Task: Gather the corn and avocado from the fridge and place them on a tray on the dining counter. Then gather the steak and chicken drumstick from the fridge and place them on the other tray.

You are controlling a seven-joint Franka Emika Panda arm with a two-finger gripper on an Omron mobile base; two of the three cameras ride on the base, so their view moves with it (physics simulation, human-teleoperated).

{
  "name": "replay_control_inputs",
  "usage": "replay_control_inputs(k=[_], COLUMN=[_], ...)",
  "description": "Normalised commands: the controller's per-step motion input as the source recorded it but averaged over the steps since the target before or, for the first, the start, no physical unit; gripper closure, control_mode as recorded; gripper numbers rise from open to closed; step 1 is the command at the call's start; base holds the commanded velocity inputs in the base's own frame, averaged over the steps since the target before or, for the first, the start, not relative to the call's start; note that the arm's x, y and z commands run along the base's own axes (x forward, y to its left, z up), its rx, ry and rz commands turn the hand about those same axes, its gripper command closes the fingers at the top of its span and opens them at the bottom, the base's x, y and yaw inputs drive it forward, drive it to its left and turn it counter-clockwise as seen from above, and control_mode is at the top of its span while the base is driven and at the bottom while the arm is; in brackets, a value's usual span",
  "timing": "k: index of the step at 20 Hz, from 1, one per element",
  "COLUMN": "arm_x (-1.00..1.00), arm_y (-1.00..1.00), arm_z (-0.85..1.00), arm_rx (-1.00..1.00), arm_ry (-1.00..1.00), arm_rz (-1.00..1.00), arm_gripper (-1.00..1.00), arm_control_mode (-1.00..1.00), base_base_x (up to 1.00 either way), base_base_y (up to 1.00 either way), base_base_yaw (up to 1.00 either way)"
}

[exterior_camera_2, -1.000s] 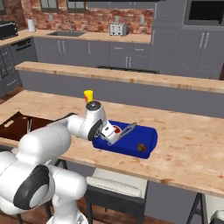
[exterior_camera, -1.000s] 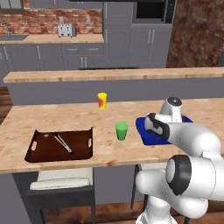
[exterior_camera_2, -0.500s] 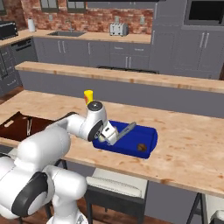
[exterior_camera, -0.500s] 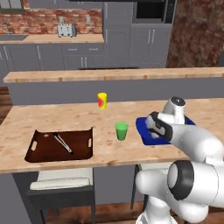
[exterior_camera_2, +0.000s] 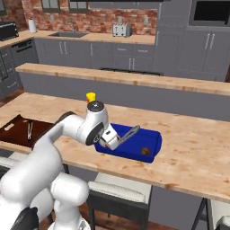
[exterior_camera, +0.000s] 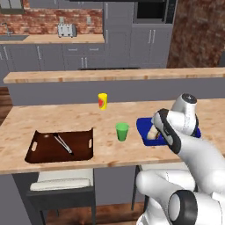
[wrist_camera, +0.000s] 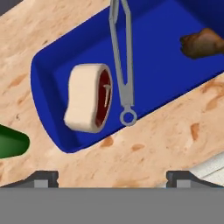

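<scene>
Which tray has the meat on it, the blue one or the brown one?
The blue tray by the arm holds the steak and a brown drumstick, beside grey tongs. The brown tray has only tongs.

Both base views face the blue tray (exterior_camera: 145,127) (exterior_camera_2: 155,141); hand view looks down close.

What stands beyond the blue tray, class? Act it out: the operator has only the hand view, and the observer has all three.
Observer: A dark brown rectangular tray lies further along the same wooden counter.
Operator: What is the green shape at my edge?
Observer: A small green plastic cup, upright between that tray and the blue rectangular tray.
Operator: Is anything behind it?
Observer: A small yellow container with a red mark, nearer the counter's back edge.
</scene>
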Motion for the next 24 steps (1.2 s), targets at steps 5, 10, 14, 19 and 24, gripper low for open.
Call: replay_control_inputs(k=[5,10,14,19,24], arm_x=[-0.68,-0.77,-0.73,-0.65,-0.63], arm_y=[0.00,0.23,0.46,0.60,0.64], arm_z=[0.54,0.49,0.41,0.35,0.29], arm_rx=[0.02,0.00,0.00,0.00,-0.02], arm_ry=[0.00,0.00,0.00,0.00,0.00], arm_rz=[0.00,0.06,0.11,0.15,0.18], arm_gripper=[-1.00,-1.00,-1.00,-1.00,-1.00], arm_control_mode=[-1.00,-1.00,-1.00,-1.00,-1.00], base_base_x=[0.00,0.00,0.00,0.00,0.00], base_base_y=[0.00,0.00,0.00,0.00,0.00], base_base_yaw=[0.00,0.00,0.00,0.00,0.00])
